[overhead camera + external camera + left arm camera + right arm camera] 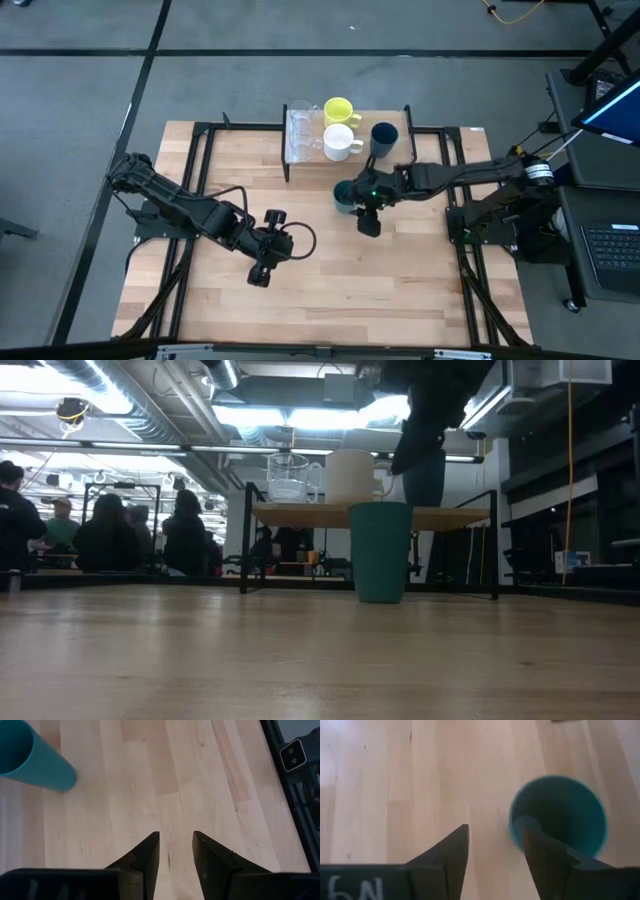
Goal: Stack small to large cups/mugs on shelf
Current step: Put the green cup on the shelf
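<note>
The teal-green cup (344, 196) (381, 550) stands upright on the tabletop, just in front of the shelf (396, 118) (450, 516). Clear glasses (300, 136), a yellow mug (338, 108), a white mug (340, 143) and a dark blue cup (383, 138) stand on the shelf. My right gripper (368, 222) (492, 855) hovers open above the teal-green cup (560, 815), and one finger (540, 850) stands over the cup's rim without touching it. Toward the table's left, my left gripper (262, 272) (176, 855) hangs open over bare wood, well away from the teal-green cup (30, 762).
Black frame rails (200, 160) run along both sides of the table. A laptop (610, 250) and stands sit off the right edge. Several people (110, 535) are in the room beyond the far edge. Bare wood (340, 290) lies toward the near edge.
</note>
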Robot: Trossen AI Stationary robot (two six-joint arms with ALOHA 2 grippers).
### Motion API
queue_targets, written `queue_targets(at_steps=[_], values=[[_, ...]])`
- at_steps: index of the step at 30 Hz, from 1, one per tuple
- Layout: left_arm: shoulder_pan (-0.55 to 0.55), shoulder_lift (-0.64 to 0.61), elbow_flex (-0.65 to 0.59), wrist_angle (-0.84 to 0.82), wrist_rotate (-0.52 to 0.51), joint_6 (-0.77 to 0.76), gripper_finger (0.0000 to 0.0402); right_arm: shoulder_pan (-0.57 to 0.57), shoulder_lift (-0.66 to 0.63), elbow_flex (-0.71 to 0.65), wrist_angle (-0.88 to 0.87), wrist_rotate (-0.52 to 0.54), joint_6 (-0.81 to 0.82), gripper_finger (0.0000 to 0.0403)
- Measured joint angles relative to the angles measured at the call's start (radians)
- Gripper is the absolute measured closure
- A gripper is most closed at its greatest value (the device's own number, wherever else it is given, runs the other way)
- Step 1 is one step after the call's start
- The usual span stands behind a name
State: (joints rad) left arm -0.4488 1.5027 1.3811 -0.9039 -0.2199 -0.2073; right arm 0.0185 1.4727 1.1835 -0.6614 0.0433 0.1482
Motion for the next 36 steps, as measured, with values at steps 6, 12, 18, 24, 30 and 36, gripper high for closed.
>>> queue_targets(at_steps=[6, 12, 18, 24, 30, 36], values=[[0.001, 0.0, 0.0, 0.0, -0.007, 0.0, 0.029, 0.0, 0.0, -0.092, 0.172, 0.0, -0.101, 0.0218], [0.001, 0.0, 0.0, 0.0, -0.008, 0.0, 0.029, -0.003, 0.0, -0.128, 0.222, 0.024, -0.133, 0.0218], [0.001, 0.0, 0.0, 0.0, -0.008, 0.0, 0.029, -0.004, 0.025, -0.127, 0.225, 0.043, -0.185, 0.0218], [0.001, 0.0, 0.0, 0.008, -0.008, 0.0, 0.029, -0.006, 0.077, -0.127, 0.222, 0.108, -0.196, 0.0218], [0.001, 0.0, 0.0, 0.008, -0.008, 0.0, 0.029, -0.013, 0.098, -0.127, 0.224, 0.158, -0.184, 0.0219], [0.001, 0.0, 0.0, 0.008, -0.008, 0.0, 0.029, -0.029, 0.099, -0.127, 0.18, 0.114, -0.177, 0.0237]])
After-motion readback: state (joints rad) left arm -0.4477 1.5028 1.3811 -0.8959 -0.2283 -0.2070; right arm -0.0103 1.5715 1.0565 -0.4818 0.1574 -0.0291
